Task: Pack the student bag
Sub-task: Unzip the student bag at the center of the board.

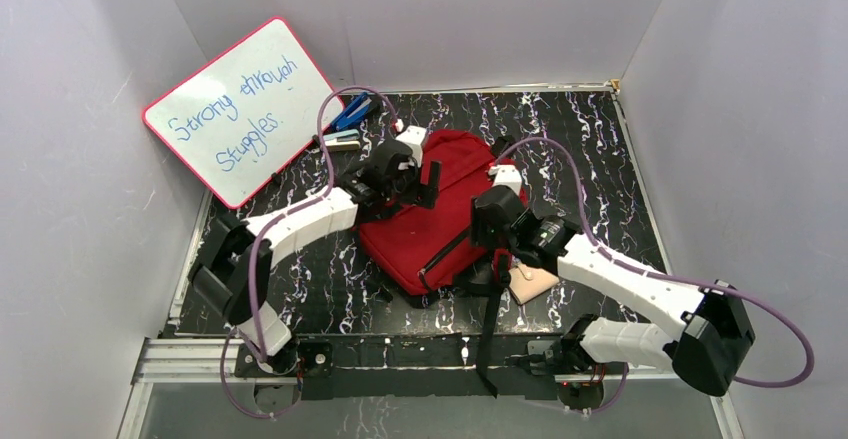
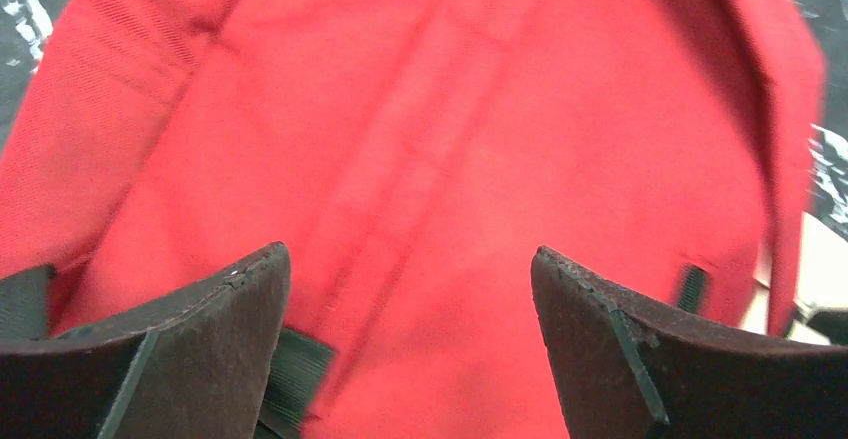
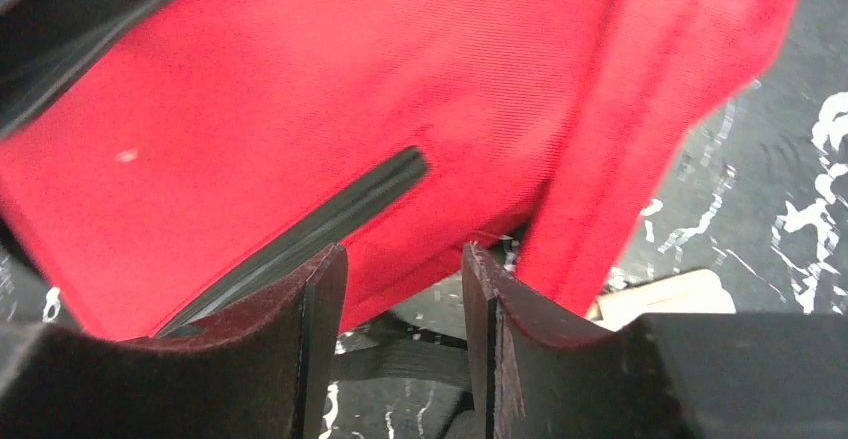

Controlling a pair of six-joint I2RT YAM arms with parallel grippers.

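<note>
The student bag (image 1: pixel 430 229), dark red with a black zipper (image 3: pixel 320 219), lies flat in the middle of the table. My left gripper (image 1: pixel 420 181) hovers over its far part, and in the left wrist view the gripper (image 2: pixel 410 251) stands wide open with only red fabric (image 2: pixel 450 109) below. My right gripper (image 1: pixel 492 239) sits at the bag's near right edge. In the right wrist view it (image 3: pixel 403 249) is open partway, with nothing between the jaws. The bag's edge (image 3: pixel 330 79) and a black strap (image 3: pixel 400 359) lie just beyond.
A beige wallet (image 1: pixel 532 281) lies on the table against the bag's right side, under my right arm. A whiteboard (image 1: pixel 240 109) leans at the back left, with a blue stapler (image 1: pixel 350 114) beside it. A black strap (image 1: pixel 490 329) trails over the table's front edge.
</note>
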